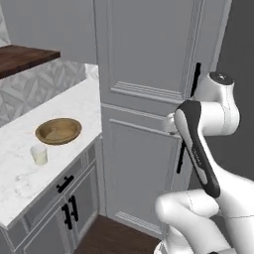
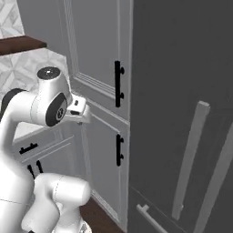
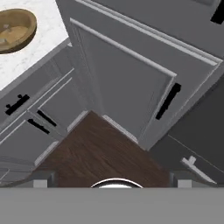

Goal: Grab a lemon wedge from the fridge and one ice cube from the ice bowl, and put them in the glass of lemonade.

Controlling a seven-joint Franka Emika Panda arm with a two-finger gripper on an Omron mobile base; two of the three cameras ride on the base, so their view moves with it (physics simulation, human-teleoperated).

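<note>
The arm fills the lower right of the left base view, folded close to the base, its hand aimed down at the wood floor. In the hand view the gripper shows its two light grey tips far apart at the bottom corners, jaws wide and holding nothing.

The fridge takes the right half of the right base view, doors closed, its long bar handles at lower right. No lemon wedge can be seen; it is presumably behind those doors. The bowl sits on the marble counter at centre left of the left base view, and the glass stands just beside it, nearer the camera. Whether ice lies in the bowl is too small to tell.

Nothing of the task looks done yet; the fridge likely has to be opened first. The tall cabinet stands between counter and fridge, with dark handles close to the arm's elbow. A wide swing toward the fridge could knock the arm against that cabinet. Mistaking the cabinet handles for the fridge's would open the wrong door.
</note>
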